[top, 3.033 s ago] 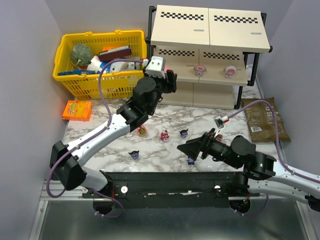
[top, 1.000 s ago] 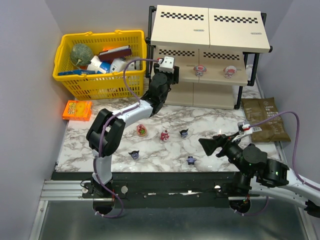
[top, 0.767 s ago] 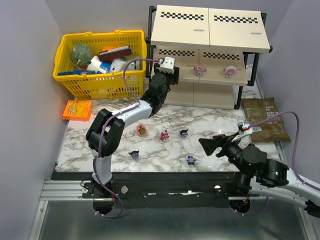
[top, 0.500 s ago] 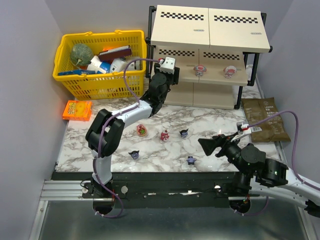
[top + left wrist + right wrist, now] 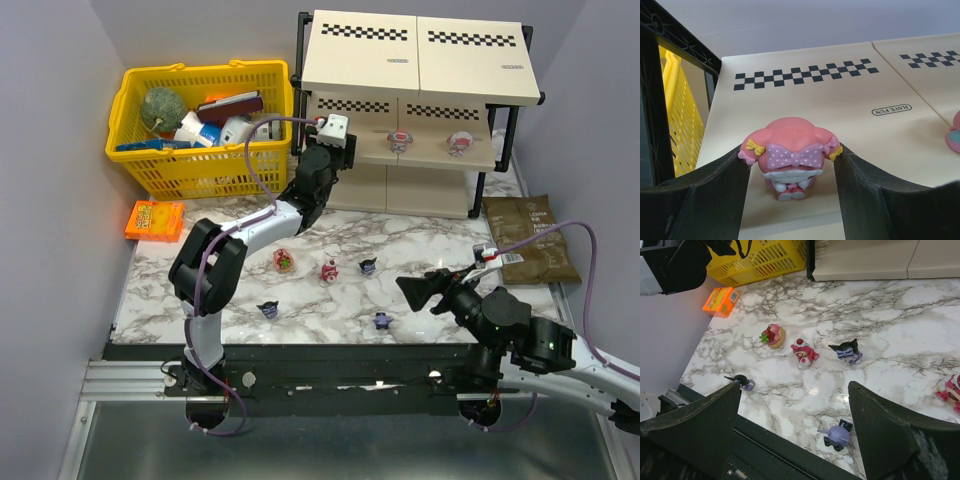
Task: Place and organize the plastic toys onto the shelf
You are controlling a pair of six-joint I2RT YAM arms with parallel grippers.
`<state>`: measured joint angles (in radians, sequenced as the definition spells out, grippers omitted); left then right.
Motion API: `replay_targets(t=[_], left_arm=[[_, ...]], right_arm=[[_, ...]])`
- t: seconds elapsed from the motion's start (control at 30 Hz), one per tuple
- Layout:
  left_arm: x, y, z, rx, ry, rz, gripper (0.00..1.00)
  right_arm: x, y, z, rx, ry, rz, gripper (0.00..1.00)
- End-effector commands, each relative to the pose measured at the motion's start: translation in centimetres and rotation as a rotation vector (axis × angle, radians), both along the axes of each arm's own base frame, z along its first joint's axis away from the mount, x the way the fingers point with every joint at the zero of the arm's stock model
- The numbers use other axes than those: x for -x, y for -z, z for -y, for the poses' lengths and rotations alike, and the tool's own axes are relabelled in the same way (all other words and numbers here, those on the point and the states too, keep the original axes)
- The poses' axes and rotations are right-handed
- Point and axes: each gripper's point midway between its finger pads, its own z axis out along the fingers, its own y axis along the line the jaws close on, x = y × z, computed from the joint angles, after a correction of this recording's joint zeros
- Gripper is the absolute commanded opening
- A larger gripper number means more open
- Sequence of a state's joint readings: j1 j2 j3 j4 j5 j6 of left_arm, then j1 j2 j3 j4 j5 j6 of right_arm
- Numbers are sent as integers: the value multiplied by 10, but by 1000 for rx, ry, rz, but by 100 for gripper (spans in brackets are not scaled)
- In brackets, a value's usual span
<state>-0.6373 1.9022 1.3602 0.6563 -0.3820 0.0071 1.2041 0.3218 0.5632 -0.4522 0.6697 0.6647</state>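
Note:
My left gripper (image 5: 336, 150) reaches into the left end of the middle board of the shelf (image 5: 420, 60). In the left wrist view it (image 5: 791, 162) is shut on a pink toy with a dotted bow (image 5: 792, 152), whose feet rest on the beige board (image 5: 850, 110). Two toys (image 5: 399, 139) (image 5: 460, 143) stand further right on that board. My right gripper (image 5: 415, 287) hovers open and empty above the table. Below it (image 5: 795, 405) lie a purple toy (image 5: 836, 434), two dark toys (image 5: 847, 351) (image 5: 741, 382), a red-pink toy (image 5: 804, 353) and a roundish one (image 5: 772, 335).
A yellow basket (image 5: 200, 110) full of larger items stands left of the shelf. An orange box (image 5: 155, 220) lies at the table's left edge, and a brown pouch (image 5: 530, 240) at the right. Another pink-and-white toy (image 5: 951, 389) lies at the right edge of the right wrist view.
Three seconds ago the left arm was in front of the shelf and the right gripper further left over the toys. Since then the left reached in and the right drew back. Nothing moved in the last second.

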Motion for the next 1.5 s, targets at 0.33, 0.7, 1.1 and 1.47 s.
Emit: replay_targets(t=[0.33,0.7,1.1,1.47], left_arm=[[3,-13,-4,7,10,7,70],[14,-31,-4,21,51,38,92],[34,-42,-13,88,75,59,99],[86,-73,-40,241,110,94,99]], right_arm=[[-4,7,7,24,45,-1,95],[-3,2,11,8,47,7,95],[-4,0,16,10,58,13,95],[-6,-9,36,21,131,7,96]])
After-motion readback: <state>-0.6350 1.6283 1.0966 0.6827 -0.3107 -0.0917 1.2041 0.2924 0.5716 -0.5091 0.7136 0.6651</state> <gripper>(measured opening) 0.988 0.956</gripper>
